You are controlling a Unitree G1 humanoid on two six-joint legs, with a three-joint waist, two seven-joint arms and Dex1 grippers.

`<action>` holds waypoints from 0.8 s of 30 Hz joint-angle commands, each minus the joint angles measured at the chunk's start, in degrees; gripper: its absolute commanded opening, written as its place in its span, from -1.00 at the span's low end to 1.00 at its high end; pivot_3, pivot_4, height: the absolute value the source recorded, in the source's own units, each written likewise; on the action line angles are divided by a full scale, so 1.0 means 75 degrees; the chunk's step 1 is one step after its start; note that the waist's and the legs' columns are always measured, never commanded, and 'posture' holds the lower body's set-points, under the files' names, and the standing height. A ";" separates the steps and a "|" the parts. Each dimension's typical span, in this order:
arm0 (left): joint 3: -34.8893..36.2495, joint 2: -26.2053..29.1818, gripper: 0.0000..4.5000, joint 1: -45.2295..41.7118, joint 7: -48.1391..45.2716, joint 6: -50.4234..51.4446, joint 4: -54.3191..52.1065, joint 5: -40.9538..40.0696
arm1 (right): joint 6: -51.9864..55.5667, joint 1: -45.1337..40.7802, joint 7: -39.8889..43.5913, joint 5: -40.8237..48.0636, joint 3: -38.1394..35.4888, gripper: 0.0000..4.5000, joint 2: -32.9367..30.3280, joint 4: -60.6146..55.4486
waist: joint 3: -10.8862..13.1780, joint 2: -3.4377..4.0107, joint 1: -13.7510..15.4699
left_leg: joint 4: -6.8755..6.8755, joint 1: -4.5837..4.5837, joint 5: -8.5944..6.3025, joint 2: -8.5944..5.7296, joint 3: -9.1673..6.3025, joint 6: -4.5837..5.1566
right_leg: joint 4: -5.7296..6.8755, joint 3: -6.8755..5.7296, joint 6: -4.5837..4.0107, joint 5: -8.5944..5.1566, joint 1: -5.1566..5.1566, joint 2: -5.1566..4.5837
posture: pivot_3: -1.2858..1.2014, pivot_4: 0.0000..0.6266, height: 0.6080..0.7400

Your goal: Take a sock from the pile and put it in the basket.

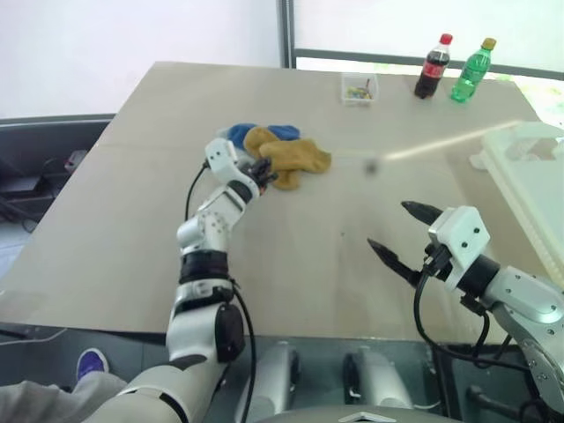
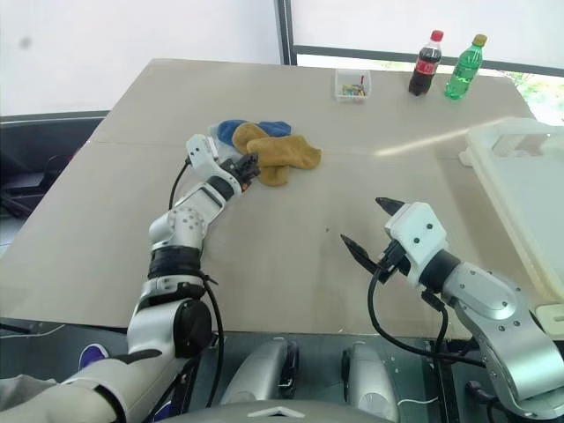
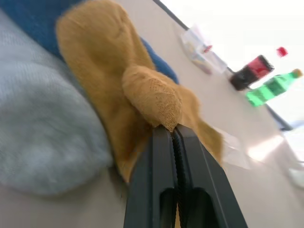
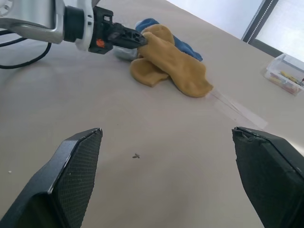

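Your pile [image 1: 278, 152] of socks sits on the worktop [image 1: 132, 203] toward its far middle, mustard-yellow socks on top and blue ones behind. Your left end effector [image 1: 263, 173] is at the pile's near edge with its jaws together, pinching a fold of a mustard-yellow sock [image 3: 152, 102]. The left wrist view gives you what the head views cannot: the fold bunched right at the fingertips, and a pale grey sock [image 3: 42, 137] lying against the yellow one. The basket [image 2: 520, 189] stands well apart at the worktop's right side, cut off by the frame, so you see only part of its white rim and inside. Your right end effector [image 1: 398, 236] hangs over bare worktop near the front edge, jaws wide apart and holding nothing. Far back stand a small clear box [image 1: 359, 88], a cola bottle [image 1: 433, 67] and a green bottle [image 1: 471, 70].
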 commanded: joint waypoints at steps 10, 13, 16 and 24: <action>-0.0832 0.0388 -0.98 0.1473 0.0420 0.4349 -0.2681 -0.1532 | -0.0069 -0.0274 -0.0064 0.0031 0.0005 1.00 0.0027 -0.0050 | -0.0001 0.0001 0.0024 | 0.0000 0.0003 0.0000 -0.0001 -0.0001 -0.0001 | 0.0003 0.0001 -0.0001 -0.0001 0.0001 0.0008 | 0.03 -0.52 0.83; -0.0805 0.0490 -0.98 0.1592 0.0367 0.5101 -0.3029 -0.1857 | -0.0102 -0.0183 -0.0084 -0.0001 0.0019 1.00 0.0057 -0.0076 | -0.0002 0.0002 0.0013 | 0.0000 0.0005 0.0000 -0.0001 -0.0002 -0.0001 | 0.0002 0.0001 -0.0001 -0.0001 0.0002 0.0008 | 0.03 -0.52 0.83; -0.0829 0.0770 -0.98 0.1753 0.0172 0.5897 -0.3454 -0.2183 | -0.0139 -0.0018 -0.0092 -0.0034 -0.0004 1.00 0.0078 -0.0138 | -0.0002 0.0002 0.0009 | -0.0001 0.0006 0.0000 0.0002 -0.0002 -0.0001 | 0.0003 0.0002 -0.0003 -0.0002 0.0001 0.0008 | 0.03 -0.52 0.83; -0.0677 0.1592 -0.98 0.2460 -0.0171 0.7182 -0.4691 -0.2997 | -0.0018 0.0451 0.0005 0.0026 -0.0005 1.00 -0.0013 -0.0277 | -0.0002 0.0004 0.0007 | -0.0004 0.0008 -0.0002 0.0010 -0.0001 -0.0008 | 0.0000 0.0008 -0.0007 -0.0004 0.0000 -0.0009 | 0.03 -0.52 0.83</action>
